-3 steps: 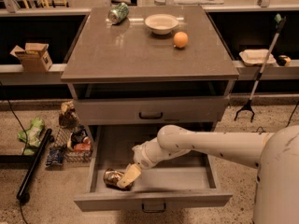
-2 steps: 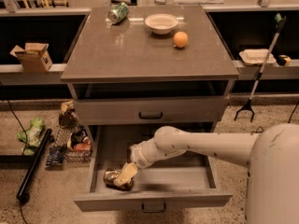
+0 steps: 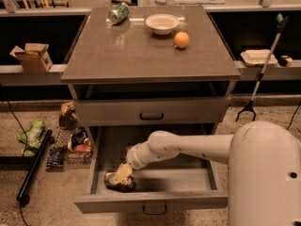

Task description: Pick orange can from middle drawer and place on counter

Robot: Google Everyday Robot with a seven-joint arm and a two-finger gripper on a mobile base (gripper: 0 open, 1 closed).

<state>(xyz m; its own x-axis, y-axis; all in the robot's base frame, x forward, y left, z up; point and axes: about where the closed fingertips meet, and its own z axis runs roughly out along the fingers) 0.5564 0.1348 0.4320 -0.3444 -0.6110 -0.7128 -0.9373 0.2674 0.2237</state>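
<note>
The middle drawer point(image 3: 151, 202) stands pulled out from the grey cabinet, with its low front panel and small loop handle nearest the camera. The orange can point(image 3: 115, 182) lies on its side on the drawer floor, in the front left corner, close to the front panel. The white arm point(image 3: 188, 147) reaches from the robot's rounded body at lower right, across the drawer and down to the left. Its pincer point(image 3: 122, 173) is right over the can. Whether the pincer is closed on the can or not cannot be told from this view. Above the open drawer, a flat drawer front point(image 3: 151, 111) with a black handle is shut. The bench point(image 3: 141, 55), the cabinet's glossy grey-brown top, carries three things near its far edge. A green-and-silver can point(image 3: 118, 12) lies tipped over at the left, a pale bowl point(image 3: 162, 23) stands in the middle, and a round orange fruit point(image 3: 181, 40) sits just right of the bowl. On the floor left of the cabinet are a wire basket of snack packets point(image 3: 70, 145) and a black tube point(image 3: 34, 166). A cardboard box point(image 3: 33, 56) rests on the shelf behind.
</note>
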